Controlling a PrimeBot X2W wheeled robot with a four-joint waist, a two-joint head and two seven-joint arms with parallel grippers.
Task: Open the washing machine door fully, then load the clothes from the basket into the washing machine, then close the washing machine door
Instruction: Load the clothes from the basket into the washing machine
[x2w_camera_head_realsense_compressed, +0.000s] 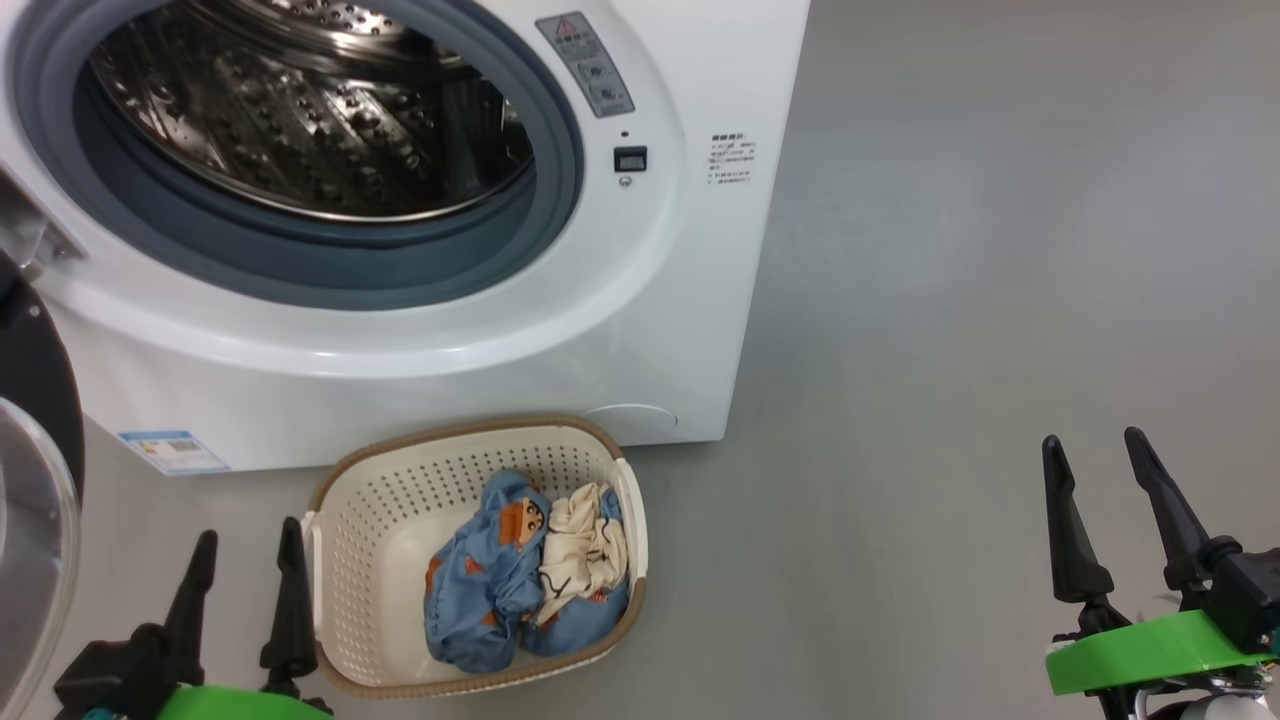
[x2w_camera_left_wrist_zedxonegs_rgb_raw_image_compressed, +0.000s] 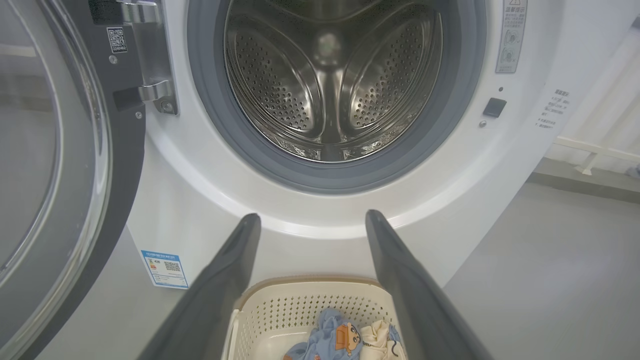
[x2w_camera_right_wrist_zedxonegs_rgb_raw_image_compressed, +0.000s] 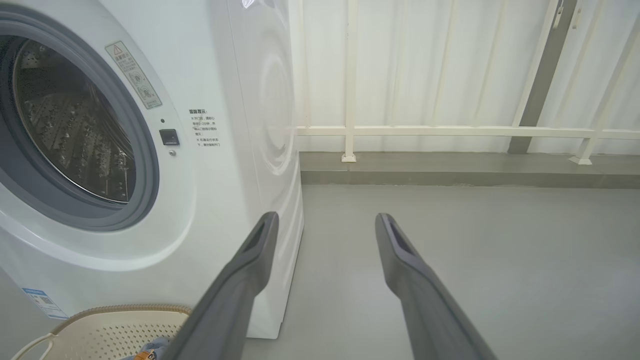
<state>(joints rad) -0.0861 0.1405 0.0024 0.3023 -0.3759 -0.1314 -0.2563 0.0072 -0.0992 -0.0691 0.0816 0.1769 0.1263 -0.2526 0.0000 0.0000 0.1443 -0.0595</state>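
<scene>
The washing machine (x2w_camera_head_realsense_compressed: 640, 300) stands on the grey floor (x2w_camera_head_realsense_compressed: 950, 300). Its steel drum (x2w_camera_head_realsense_compressed: 300, 120) is bare inside the blue-grey gasket. The washing machine door (x2w_camera_left_wrist_zedxonegs_rgb_raw_image_compressed: 112, 165) is swung wide on its hinge at the robot's left, so the mouth is unobstructed.

The basket (x2w_camera_head_realsense_compressed: 380, 520) sits on the floor just in front of the machine, below the opening. The clothes (x2w_camera_head_realsense_compressed: 520, 580) lie bunched at its right end, the cream piece on the blue one. They look light, limp and easy to crumple, so a pinch into a raised fold near the middle of the heap should lift them. Trailing cloth may catch on the basket rim or the gasket.

The left fingers (x2w_camera_head_realsense_compressed: 291, 580) are spread wide and hold nothing, just beside the basket's left wall. The right fingers (x2w_camera_head_realsense_compressed: 1068, 530) are equally wide and empty, well apart over bare floor.
</scene>
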